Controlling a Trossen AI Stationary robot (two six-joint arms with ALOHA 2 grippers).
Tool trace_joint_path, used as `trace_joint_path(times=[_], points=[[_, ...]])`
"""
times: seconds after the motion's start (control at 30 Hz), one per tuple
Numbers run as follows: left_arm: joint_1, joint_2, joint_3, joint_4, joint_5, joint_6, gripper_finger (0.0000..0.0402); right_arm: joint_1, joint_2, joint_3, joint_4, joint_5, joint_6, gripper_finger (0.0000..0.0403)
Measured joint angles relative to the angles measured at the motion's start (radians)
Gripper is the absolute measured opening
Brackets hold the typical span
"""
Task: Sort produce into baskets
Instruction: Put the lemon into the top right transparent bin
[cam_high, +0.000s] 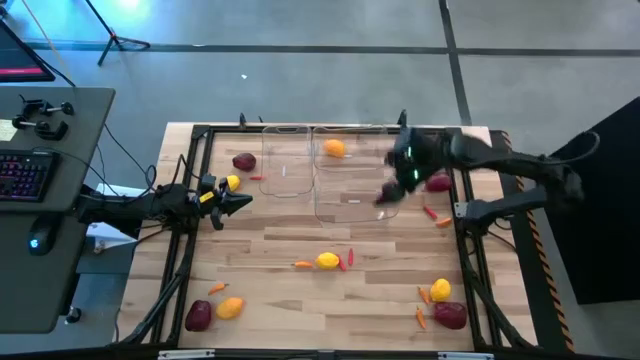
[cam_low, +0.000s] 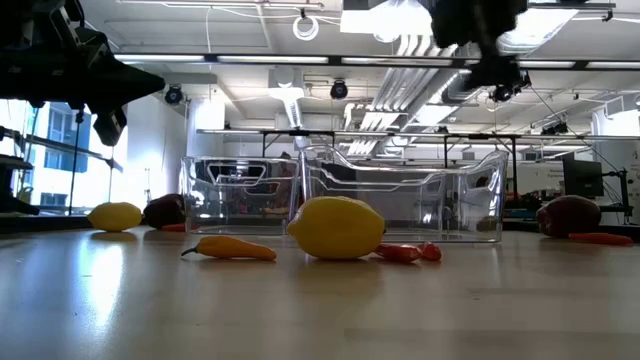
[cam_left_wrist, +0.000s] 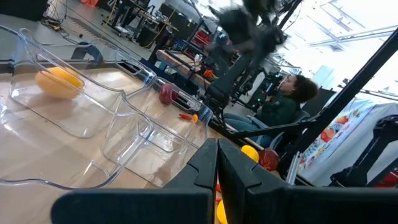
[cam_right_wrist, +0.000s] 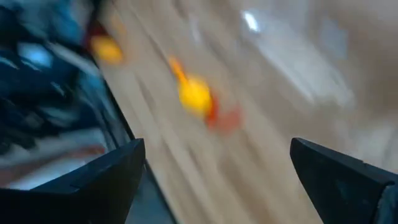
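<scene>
Three clear bins stand at the far middle: one at the left (cam_high: 285, 160), one behind (cam_high: 352, 148) with an orange fruit (cam_high: 334, 149) in it, and one in front (cam_high: 352, 198). Yellow fruits (cam_high: 327, 261), dark purple rounds (cam_high: 243, 161) and small peppers (cam_high: 300, 264) lie scattered on the wooden table. My right gripper (cam_high: 393, 188) hovers above the front bin's right end, blurred; its fingers stand wide apart and empty in the right wrist view (cam_right_wrist: 217, 180). My left gripper (cam_high: 240, 203) is shut and empty at the left, next to a yellow fruit (cam_high: 232, 183), above the table (cam_low: 150, 85).
More produce lies near the front corners: a purple round (cam_high: 198, 315) and yellow fruit (cam_high: 230, 307) at the left, a yellow fruit (cam_high: 440, 290) and purple round (cam_high: 450, 315) at the right. A purple round (cam_high: 437, 182) lies right of the bins. A person (cam_left_wrist: 283, 102) sits beyond the table.
</scene>
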Motion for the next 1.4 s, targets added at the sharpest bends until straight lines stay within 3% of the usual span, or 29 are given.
trace_joint_path(times=[0.13, 0.23, 0.37, 0.5, 0.87, 1.4], points=[[0.0, 0.0, 0.0, 0.0, 0.0, 0.0, 0.0, 0.256, 0.007, 0.0, -0.216, 0.072, 0.351, 0.0389], [0.0, 0.0, 0.0, 0.0, 0.0, -0.001, 0.0, 0.421, 0.02, -0.02, -0.327, 0.058, 0.62, 0.0389], [0.0, 0.0, 0.0, 0.0, 0.0, -0.001, 0.0, 0.591, 0.019, -0.115, -0.306, -0.038, 0.871, 0.0389], [0.0, 0.0, 0.0, 0.0, 0.0, -0.001, 0.0, 0.672, 0.02, -0.254, -0.16, -0.131, 1.027, 0.0389], [0.0, 0.0, 0.0, 0.0, 0.0, 0.0, 0.0, 0.734, 0.02, -0.559, 0.207, -0.171, 1.104, 0.0389], [0.0, 0.0, 0.0, 0.0, 0.0, 0.0, 0.0, 0.842, 0.019, -0.691, 0.391, -0.151, 1.084, 0.0389]])
